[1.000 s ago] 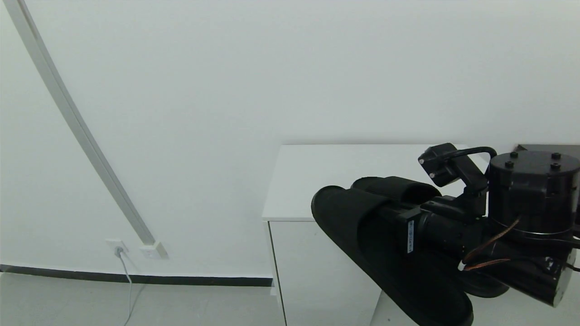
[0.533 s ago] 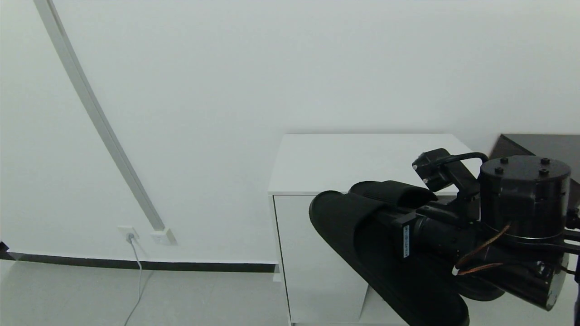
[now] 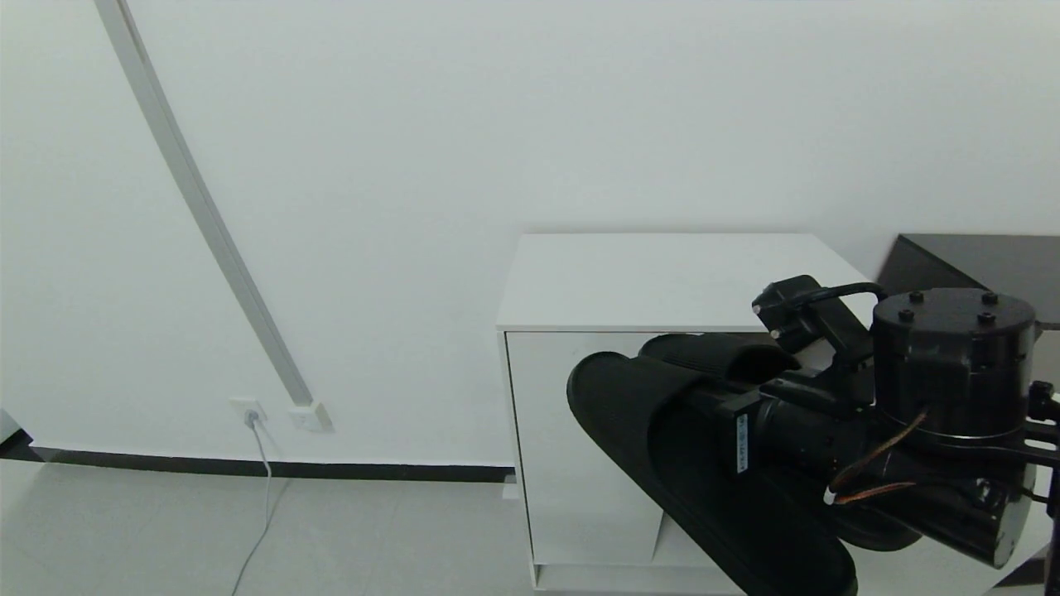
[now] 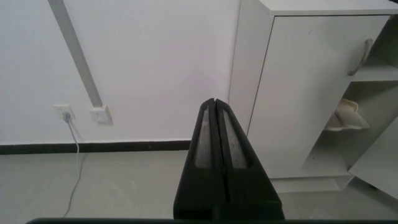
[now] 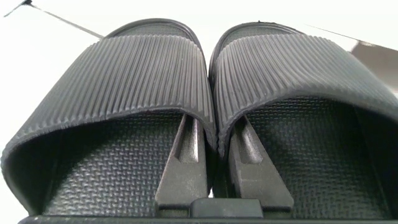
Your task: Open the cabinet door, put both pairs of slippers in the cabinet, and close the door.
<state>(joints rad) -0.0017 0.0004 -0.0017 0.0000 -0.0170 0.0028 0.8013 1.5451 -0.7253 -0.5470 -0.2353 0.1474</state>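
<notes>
- Head view: the white cabinet point(image 3: 662, 281) stands against the wall point(image 3: 497, 116), its front panel facing the room. The pair of black slippers point(image 3: 638, 414) hangs in the air before the cabinet's front, carried at the end of the right arm point(image 3: 952, 372), soles side by side and toes toward the cabinet. A grey conduit strip point(image 3: 207, 223) runs down the wall to two sockets point(image 3: 281, 412), one with a cable point(image 3: 265, 463) plugged in. A dark surface point(image 3: 977, 257) adjoins the cabinet on the right.
- Left wrist view: the left gripper point(image 4: 214, 102) carries nothing; its fingers point(image 4: 205, 137) are pressed flat together. Beyond them, the cabinet shows a closed panel with a handle point(image 4: 367, 53) and, beside it, an open compartment with shelves; pale slippers point(image 4: 348, 116) lie on one shelf.
- Right wrist view: the right gripper point(image 5: 217, 155) has one of its fingers point(image 5: 183, 162) under each strap, clamping the slippers' adjoining inner edges between them.
</notes>
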